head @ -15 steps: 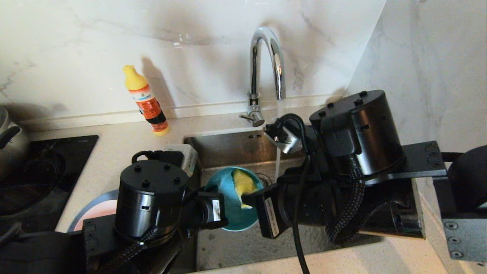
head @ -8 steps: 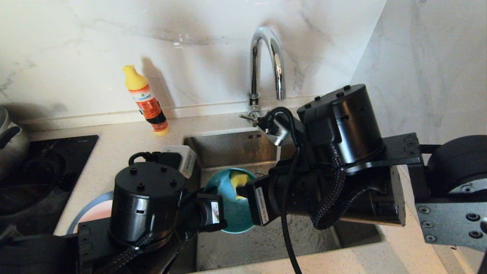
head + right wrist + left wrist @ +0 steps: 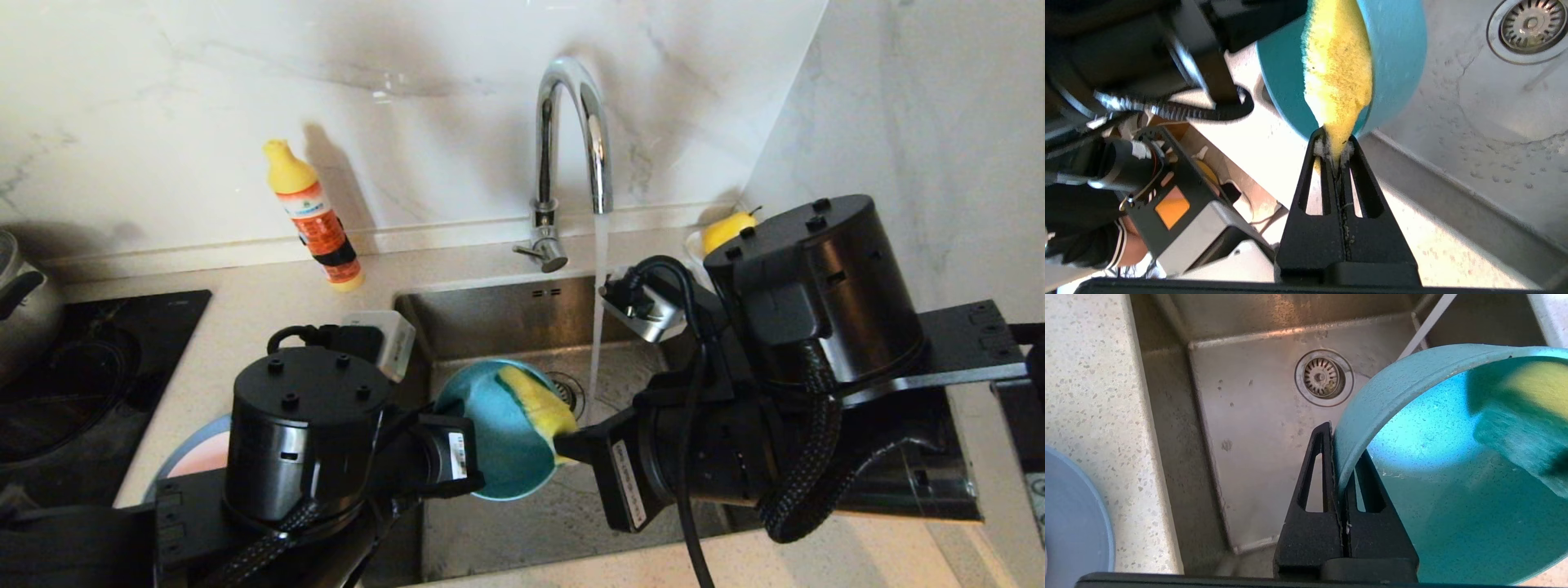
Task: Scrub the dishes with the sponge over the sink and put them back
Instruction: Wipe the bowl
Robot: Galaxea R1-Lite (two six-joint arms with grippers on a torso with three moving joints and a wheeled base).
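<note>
A teal bowl (image 3: pixel 500 433) hangs tilted on its side over the steel sink (image 3: pixel 490 318). My left gripper (image 3: pixel 1340 457) is shut on its rim, one finger inside and one outside. My right gripper (image 3: pixel 1333 149) is shut on the yellow sponge (image 3: pixel 1337 65), which lies against the inside of the teal bowl (image 3: pixel 1396 53). In the left wrist view the sponge (image 3: pixel 1527 412) shows its green side pressed to the bowl (image 3: pixel 1453 506). A pink bowl (image 3: pixel 204 453) sits on the grey-blue plate (image 3: pixel 184 445) on the counter behind my left arm.
Water runs from the chrome tap (image 3: pixel 571 139) down near the drain strainer (image 3: pixel 569 390). An orange and yellow bottle (image 3: pixel 314 216) stands by the back wall. A yellow pear (image 3: pixel 727 229) sits at the right corner. A black hob (image 3: pixel 82 384) and a pot (image 3: pixel 20 302) are at the left.
My right arm swung left over the bowl and then back right, dragging the sponge across the bowl's inside. The left gripper kept the bowl nearly still.
</note>
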